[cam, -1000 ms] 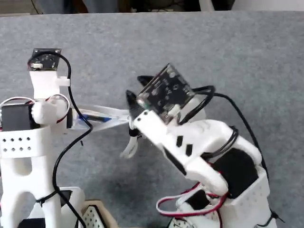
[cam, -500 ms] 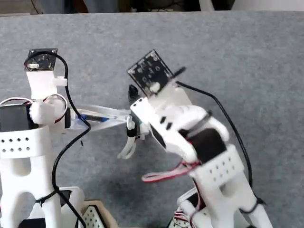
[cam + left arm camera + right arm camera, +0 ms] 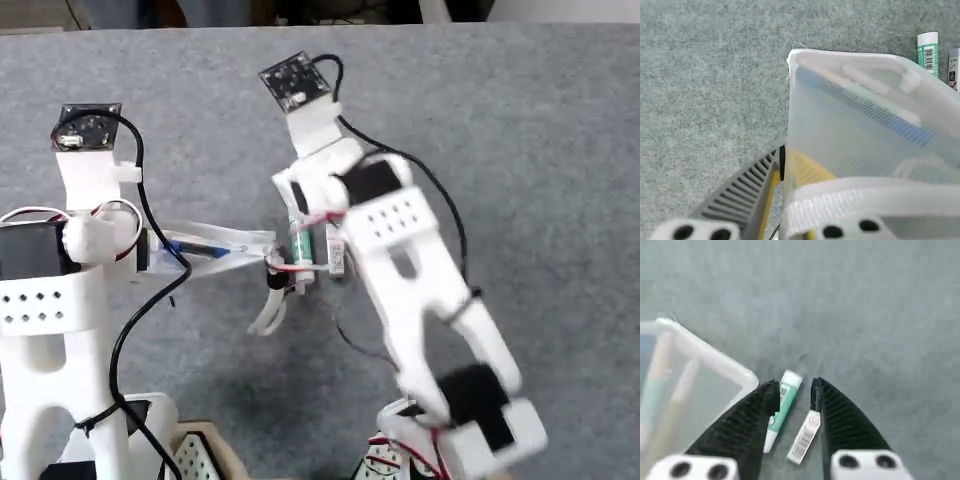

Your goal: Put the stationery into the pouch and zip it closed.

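1. My left gripper (image 3: 786, 167) is clamped on one end of the pouch (image 3: 855, 150). The translucent pouch stretches away from it toward my right arm.
2. Through the pouch wall I see a blue pen (image 3: 865, 107) and a white pen (image 3: 880, 93) lying inside, along its length.
3. My right gripper (image 3: 794, 385) has its fingers parted a little, with nothing between them. It hangs over the grey table (image 3: 865, 300), just past the pouch's far corner.
4. The green-and-white tube (image 3: 781, 407) lies on the table outside the pouch, just beside that corner. From my right wrist it shows in the gap between my fingers.
5. A white barcoded piece (image 3: 804, 437) lies next to the tube on the side away from the pouch, nearly parallel to it. I cannot tell whether the two touch.
6. From above, a white strap (image 3: 270, 312) curls near the pouch's free end.
7. I cannot tell whether the pouch rests on the table or is held clear of it.
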Controlling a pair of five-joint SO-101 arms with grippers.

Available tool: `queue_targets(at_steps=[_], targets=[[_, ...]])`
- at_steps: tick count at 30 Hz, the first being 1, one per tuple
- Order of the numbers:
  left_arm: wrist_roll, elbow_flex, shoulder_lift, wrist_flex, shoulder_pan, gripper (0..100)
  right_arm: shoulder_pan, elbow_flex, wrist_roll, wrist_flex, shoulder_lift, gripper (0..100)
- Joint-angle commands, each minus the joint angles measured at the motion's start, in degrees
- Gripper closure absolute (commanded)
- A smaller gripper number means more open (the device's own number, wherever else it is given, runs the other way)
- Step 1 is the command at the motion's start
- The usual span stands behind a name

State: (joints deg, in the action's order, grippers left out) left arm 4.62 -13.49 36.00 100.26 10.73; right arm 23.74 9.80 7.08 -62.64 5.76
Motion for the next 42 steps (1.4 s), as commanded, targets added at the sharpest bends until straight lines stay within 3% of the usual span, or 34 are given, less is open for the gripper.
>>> queue_targets(at_steps=[1, 18, 42], targets=[[-0.6, -0.2, -0.3, 0.4, 1.6, 97, -0.4, -8.9, -3.1, -3.9, -8.6, 87.4], [-0.6, -0.2, -0.3, 0.4, 1.6, 97, 0.2, -33.8, -11.3, -16.8, -40.3, 87.4], [-0.6, -0.2, -0.3, 0.4, 1.6, 97, 0.0, -40.0, -11.3, -18.2, -49.9, 87.5]])
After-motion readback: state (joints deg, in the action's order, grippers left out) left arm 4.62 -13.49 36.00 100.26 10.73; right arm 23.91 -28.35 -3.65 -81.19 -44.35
